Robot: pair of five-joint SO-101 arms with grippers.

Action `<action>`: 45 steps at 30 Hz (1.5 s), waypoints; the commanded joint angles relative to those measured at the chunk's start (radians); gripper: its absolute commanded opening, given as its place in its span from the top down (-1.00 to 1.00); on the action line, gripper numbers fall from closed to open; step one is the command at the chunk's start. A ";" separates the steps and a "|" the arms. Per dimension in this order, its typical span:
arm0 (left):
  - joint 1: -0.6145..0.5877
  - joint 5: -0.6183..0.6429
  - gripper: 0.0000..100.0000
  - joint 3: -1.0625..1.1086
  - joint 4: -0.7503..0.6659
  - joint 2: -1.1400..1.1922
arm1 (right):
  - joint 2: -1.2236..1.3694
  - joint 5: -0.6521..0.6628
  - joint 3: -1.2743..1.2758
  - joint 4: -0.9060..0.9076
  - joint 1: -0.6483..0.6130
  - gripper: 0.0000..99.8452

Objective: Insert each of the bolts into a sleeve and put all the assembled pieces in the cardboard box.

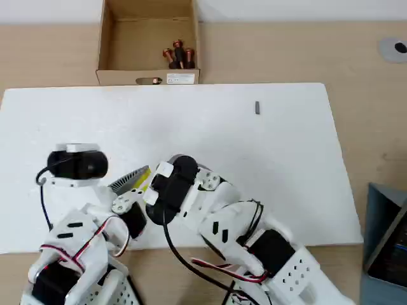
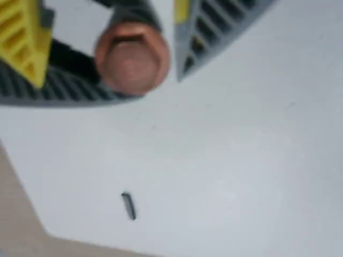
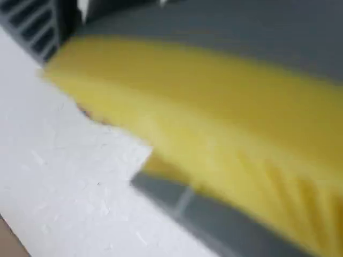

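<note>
Closest to your right wrist lens is a blurred yellow pad. Nothing there tells you whether your right gripper is clenched or released, so treat that as unknown. Your left gripper looks clamped on a copper bolt. It is held off the white board, low on the arms' side, where your two arms meet.

You are far along, by my reading. A small cluster of copper assembled pieces lies inside the cardboard box, towards its front right corner. I cannot count them surely. One dark sleeve lies loose on the white board, well apart from both arms and nearer the box side. What is left, then, looks like one pairing: the bolt you hold into that sleeve, and the finished piece into the box. I see no other loose sleeve or bolt on the board.

On direction: the bolt turns its head to the left wrist lens. Its long axis therefore runs away from that lens, and almost none of its length shows. The sleeve lies flat, and in the high view its long axis runs from the arms' side towards the box side. It has no head. The bolt and the sleeve are not lined up with one another.
</note>
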 commanded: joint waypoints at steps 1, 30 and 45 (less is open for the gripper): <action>-0.011 -0.006 0.66 -0.077 0.002 0.002 | -0.012 0.005 -0.048 -0.032 -0.008 0.98; -0.539 -0.285 1.00 0.287 0.000 -0.004 | -0.036 -0.328 -0.213 0.189 0.460 0.98; -0.646 -0.419 0.99 0.470 -0.006 -0.004 | 0.522 -0.405 -0.803 0.269 0.499 0.98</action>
